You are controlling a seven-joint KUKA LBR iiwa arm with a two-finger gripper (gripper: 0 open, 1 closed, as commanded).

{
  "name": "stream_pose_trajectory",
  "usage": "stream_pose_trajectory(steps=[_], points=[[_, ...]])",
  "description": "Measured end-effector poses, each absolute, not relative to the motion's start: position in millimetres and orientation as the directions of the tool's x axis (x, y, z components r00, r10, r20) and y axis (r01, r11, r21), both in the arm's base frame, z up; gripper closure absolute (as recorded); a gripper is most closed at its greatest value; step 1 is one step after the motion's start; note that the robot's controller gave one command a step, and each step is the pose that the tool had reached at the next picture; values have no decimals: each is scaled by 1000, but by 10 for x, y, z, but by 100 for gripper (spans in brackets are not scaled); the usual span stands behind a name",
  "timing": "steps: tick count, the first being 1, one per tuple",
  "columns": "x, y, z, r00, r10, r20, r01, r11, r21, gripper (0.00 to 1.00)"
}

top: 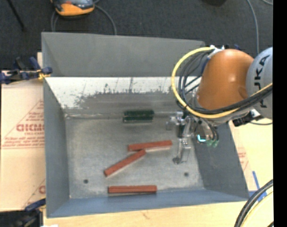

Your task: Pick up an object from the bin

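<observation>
1. Camera view: the hand [181,149] is hanging low over the bin [55,141] floor, just beside the right end of a red-brown bar [150,146] lying mid-bin; whether it is spread or pressed together I cannot tell.
2. The bar is looking stiff, light and smooth; its left end is touching a slanted bar [125,163], so I am judging a pinch across its narrow width, near the free right end, safest.

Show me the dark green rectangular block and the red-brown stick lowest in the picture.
dark green rectangular block [138,116]: camera view, middle of its top.
red-brown stick lowest in the picture [132,189]: camera view, middle of its length.
</observation>
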State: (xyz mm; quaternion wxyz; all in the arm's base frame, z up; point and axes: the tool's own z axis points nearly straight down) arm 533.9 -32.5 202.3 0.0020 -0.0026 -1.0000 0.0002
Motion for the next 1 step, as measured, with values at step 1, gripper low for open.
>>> stream_pose_trajectory(steps=[1], points=[[5354,-327,2066,-1000,4,-4,4,1000,-1,0]])
